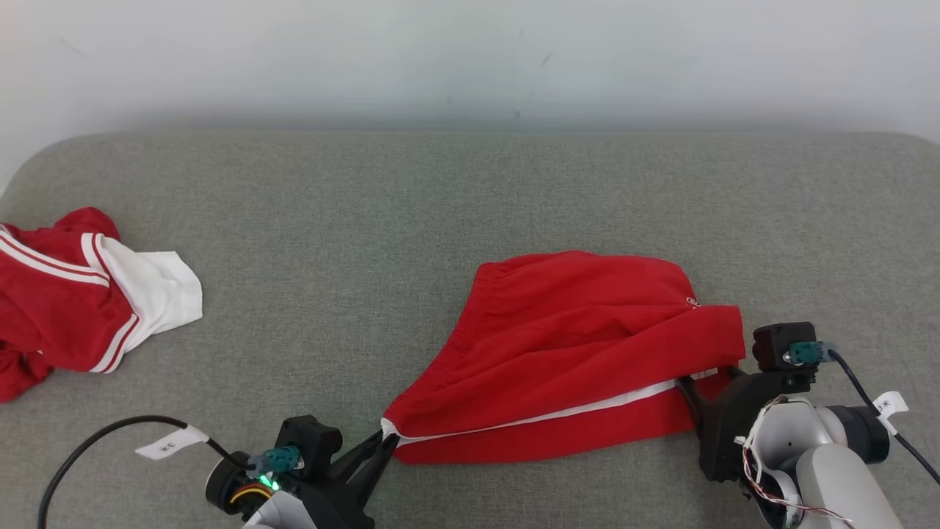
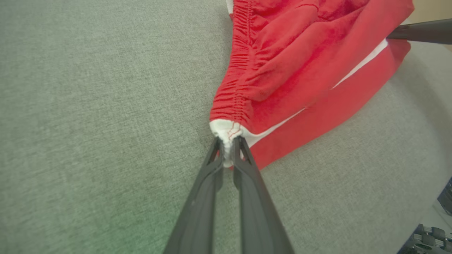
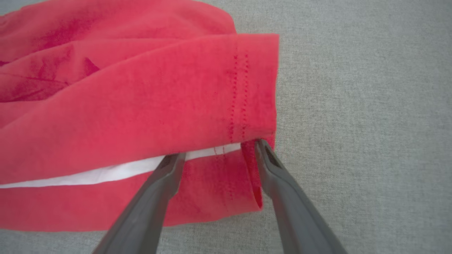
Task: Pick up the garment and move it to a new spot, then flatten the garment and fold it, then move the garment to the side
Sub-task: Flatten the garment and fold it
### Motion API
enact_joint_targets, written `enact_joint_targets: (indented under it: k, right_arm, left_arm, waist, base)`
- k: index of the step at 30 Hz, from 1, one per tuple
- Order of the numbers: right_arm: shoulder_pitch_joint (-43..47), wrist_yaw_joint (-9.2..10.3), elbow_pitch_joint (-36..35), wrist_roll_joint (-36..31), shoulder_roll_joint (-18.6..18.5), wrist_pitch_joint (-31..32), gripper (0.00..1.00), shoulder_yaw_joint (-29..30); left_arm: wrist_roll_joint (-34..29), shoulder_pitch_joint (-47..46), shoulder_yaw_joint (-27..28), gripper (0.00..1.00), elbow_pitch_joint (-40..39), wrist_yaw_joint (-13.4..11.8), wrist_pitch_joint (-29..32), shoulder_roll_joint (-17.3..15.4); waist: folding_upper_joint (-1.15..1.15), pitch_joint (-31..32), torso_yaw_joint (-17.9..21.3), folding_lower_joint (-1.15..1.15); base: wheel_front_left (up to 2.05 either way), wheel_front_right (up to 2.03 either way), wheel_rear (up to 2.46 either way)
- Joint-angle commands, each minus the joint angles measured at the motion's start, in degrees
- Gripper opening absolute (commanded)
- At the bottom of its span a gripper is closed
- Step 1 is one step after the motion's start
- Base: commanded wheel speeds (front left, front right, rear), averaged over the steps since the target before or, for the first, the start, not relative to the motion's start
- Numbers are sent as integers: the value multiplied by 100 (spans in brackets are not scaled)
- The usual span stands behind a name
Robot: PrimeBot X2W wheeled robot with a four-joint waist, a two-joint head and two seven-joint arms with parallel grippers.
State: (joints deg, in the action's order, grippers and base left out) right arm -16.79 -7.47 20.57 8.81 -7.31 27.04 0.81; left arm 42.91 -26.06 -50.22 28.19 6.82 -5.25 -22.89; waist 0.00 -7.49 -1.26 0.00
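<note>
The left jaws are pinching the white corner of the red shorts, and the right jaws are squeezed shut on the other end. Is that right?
Not quite. The right jaws are not shut: the right wrist view shows them wide open at the hem of the red shorts. The left jaws do pinch the white corner.

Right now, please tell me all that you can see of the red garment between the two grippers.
The red garment looks like soft cloth shorts: a gathered elastic waistband, a white stripe along the side, a double-stitched hem. It lies loosely folded and wrinkled on the grey cushion. The left gripper is shut on the white waistband corner; the right gripper stands open at the hem corner, touching the cloth.
</note>
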Motion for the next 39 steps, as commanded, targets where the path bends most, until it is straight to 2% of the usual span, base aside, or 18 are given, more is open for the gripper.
enact_joint_targets:
  k: [1, 9, 19, 21, 22, 23, 24, 27, 34, 36, 39]
  right_arm:
    - [-74, -6, -2, -71, -4, -1, 100, -16]
    - [10, -6, -168, -278, 55, -184, 100, 31]
    - [-222, -6, 214, -116, -113, -114, 100, -314]
    - [-265, -6, 317, -102, -150, -147, 97, -359]
    - [-285, -6, 354, -101, -157, -150, 78, -377]
    - [-296, -6, 376, -96, -162, -163, 46, -389]
    - [-308, -6, 413, -79, -180, -190, 21, -410]
    - [-268, -6, 425, -52, -168, -208, 0, -410]
    - [73, -6, 88, 167, -103, -61, 0, -292]
    - [246, -6, -120, 351, -65, 74, 0, -252]
    - [541, -6, -578, 973, 39, 425, 0, -256]
  left_arm:
    - [54, -53, -29, 0, 22, 7, -37, 36]
    - [109, 10, -72, 0, 90, 17, -74, 66]
    - [150, -20, -113, 0, 108, 15, -71, 72]
    - [134, -44, -128, 0, 103, 16, -61, 83]
    - [126, -50, -134, 0, 103, 17, -61, 87]
    - [133, -54, -138, 0, 104, 18, -64, 90]
    - [143, -62, -146, 0, 111, 14, -64, 102]
    - [150, -70, -145, 0, 125, 4, -72, 104]
    - [195, -61, -104, 0, 130, -18, -135, 57]
    - [221, -39, -77, 0, 105, -26, -175, 44]
    - [359, 54, 19, 0, -1, -55, -236, 37]
  waist:
    - [0, 25, -22, 0]
    - [0, 146, -17, 0]
    - [0, 129, 28, 0]
    - [0, 122, 18, 0]
    - [0, 123, 10, 0]
    - [0, 123, 4, 0]
    - [0, 129, -5, 0]
    - [0, 135, -12, 0]
    - [0, 188, -10, 0]
    - [0, 220, -4, 0]
    - [0, 268, 14, 0]
  base:
    - [0, 0, 0]
    - [0, 0, 0]
    - [0, 0, 0]
    - [0, 0, 0]
    - [0, 0, 0]
    - [0, 0, 0]
    - [0, 0, 0]
    - [0, 0, 0]
    - [0, 0, 0]
    - [0, 0, 0]
    - [0, 0, 0]
